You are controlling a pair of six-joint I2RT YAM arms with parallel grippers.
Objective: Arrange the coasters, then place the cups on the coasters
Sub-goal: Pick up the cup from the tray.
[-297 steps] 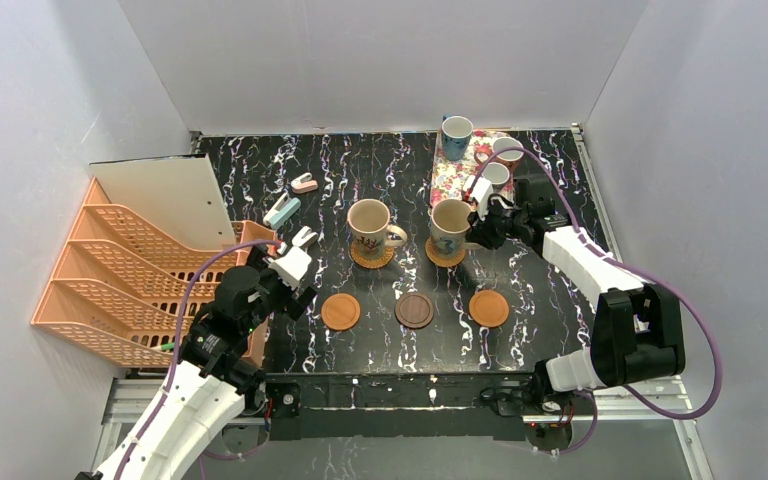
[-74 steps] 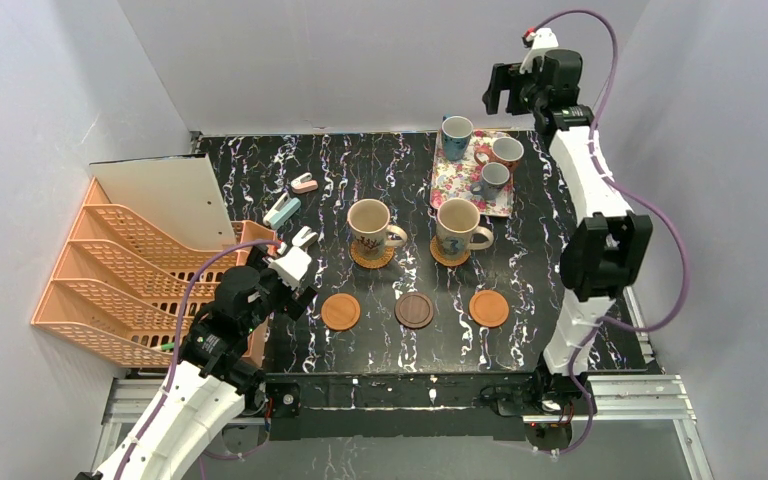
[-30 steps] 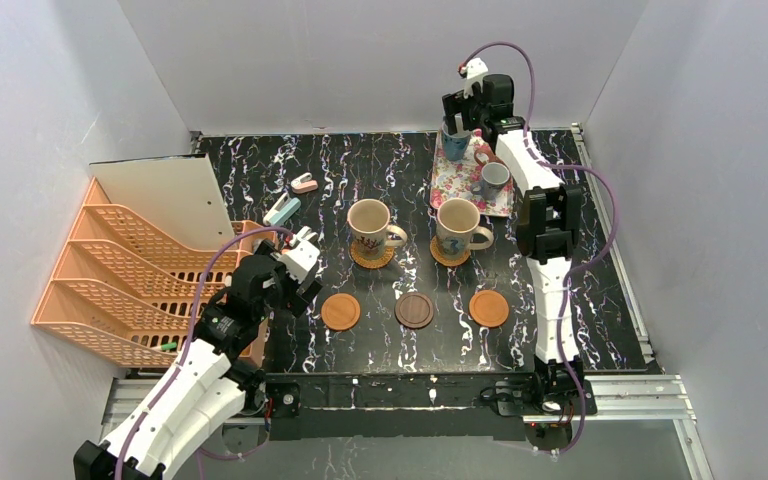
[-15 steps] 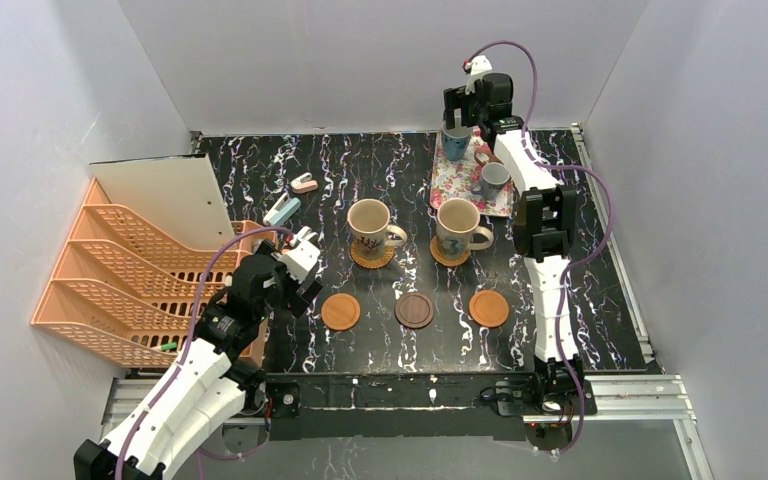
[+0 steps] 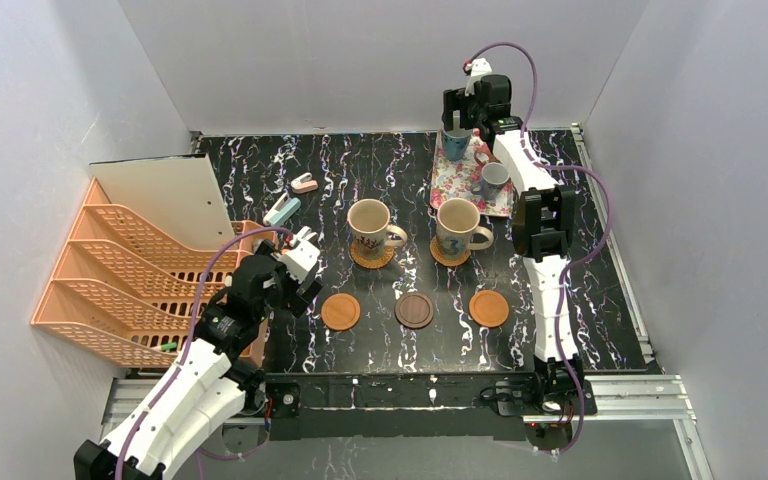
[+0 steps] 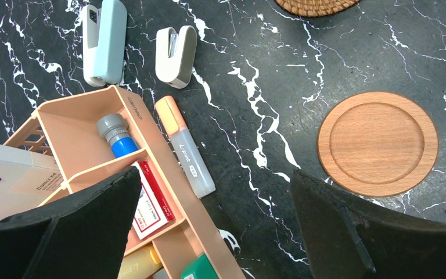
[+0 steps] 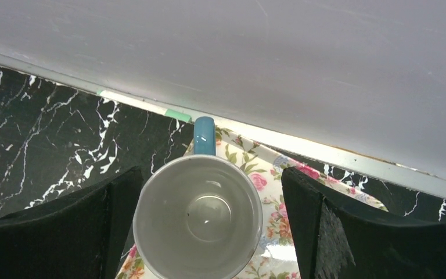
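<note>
We are finding, nearest the arm bases, three flat coasters lying in a row on the black marble-patterned table (image 5: 600, 270). A smooth orange-brown wooden coaster (image 5: 340, 311) is at the left, a dark brown round coaster (image 5: 414, 310) is in the middle, and a second smooth orange-brown coaster (image 5: 488, 308) is at the right, all three bare. The left gripper (image 6: 215, 232) is hovering near the left coaster, over the edge of a peach plastic desk organiser (image 6: 87, 125), with its jaws spread and nothing between them. Further back, a large beige patterned mug (image 5: 369, 225) is sitting on a woven orange rattan coaster (image 5: 372, 258), and a second beige patterned mug (image 5: 457, 224) is sitting on another woven rattan coaster (image 5: 444, 256). At the far right, a rectangular pink floral tray (image 5: 455, 185) is carrying a small grey-sided cup (image 5: 494, 180) and a small white-lined cup with a blue handle (image 7: 197, 218). That handle is pointing towards the back wall. The right gripper (image 5: 458, 128) is hanging directly over the blue-handled cup with its jaws released wide, one finger at each side of the rim. We cannot tell whether either finger is touching it.
</note>
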